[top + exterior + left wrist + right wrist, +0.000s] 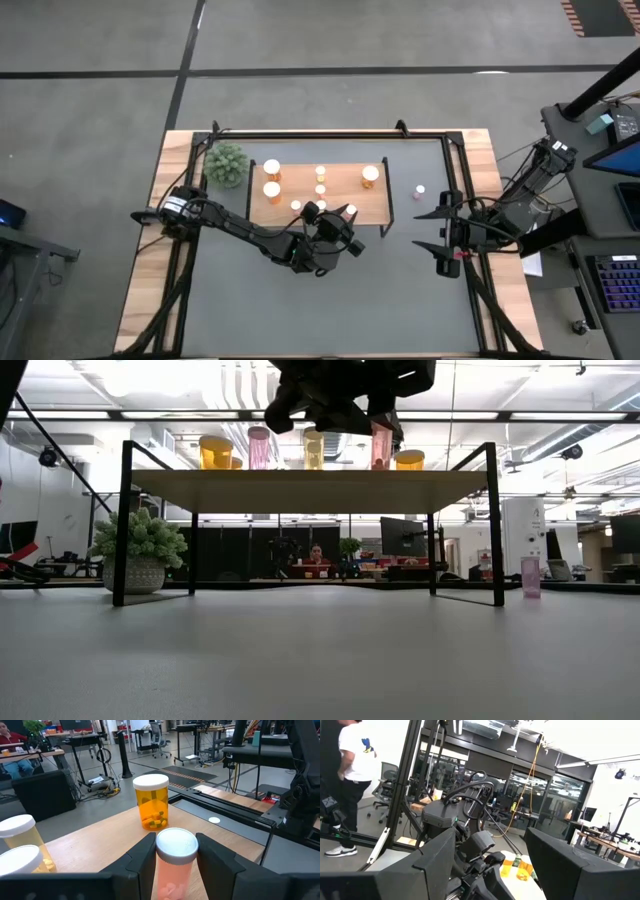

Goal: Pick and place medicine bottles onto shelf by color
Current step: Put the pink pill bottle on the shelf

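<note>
Image edge cuts off the pink bottle's (175, 865) base in left tool (175, 857).

Pink bottle (174, 865), white cap; orange bottle (152, 802); light-wood shelf (345, 200).

The shelf (300, 190) is pale matt wood on thin black metal legs. Bottles (152, 802) are glossy translucent plastic with smooth white caps. The table (330, 290) is matt grey.

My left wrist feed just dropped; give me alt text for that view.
The left gripper holds a white-capped pink bottle between its dark fingers, above the light-wood shelf. An orange bottle stands just beyond, and two pale yellow bottles stand off to one side.
</note>
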You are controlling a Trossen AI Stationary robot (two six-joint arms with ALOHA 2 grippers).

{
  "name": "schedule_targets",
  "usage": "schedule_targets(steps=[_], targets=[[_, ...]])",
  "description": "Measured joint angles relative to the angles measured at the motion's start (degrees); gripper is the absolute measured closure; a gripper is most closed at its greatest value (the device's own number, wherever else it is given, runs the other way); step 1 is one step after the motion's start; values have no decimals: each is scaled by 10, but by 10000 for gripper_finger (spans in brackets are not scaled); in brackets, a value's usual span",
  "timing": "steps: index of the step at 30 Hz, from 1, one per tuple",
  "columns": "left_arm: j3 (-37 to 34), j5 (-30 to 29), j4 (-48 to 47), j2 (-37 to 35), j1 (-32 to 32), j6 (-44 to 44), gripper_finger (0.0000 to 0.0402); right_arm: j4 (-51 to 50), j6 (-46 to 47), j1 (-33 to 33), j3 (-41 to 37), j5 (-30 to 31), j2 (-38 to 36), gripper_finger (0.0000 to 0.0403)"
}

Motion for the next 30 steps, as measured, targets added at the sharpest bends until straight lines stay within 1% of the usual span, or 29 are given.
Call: schedule_targets(steps=[11, 22, 25, 30], targets=[[0, 6, 0, 0, 2, -1, 283, -1, 0, 0, 0, 0, 0, 170], [0, 6, 0, -2, 2, 0, 211, -1, -1, 0, 0, 0, 0, 170], [0, 6, 1, -6, 2, 5, 203, -1, -1, 0, 0, 0, 0, 170], [0, 7, 1, -15, 1, 17, 201, -2, 0, 0, 0, 0, 0, 170]])
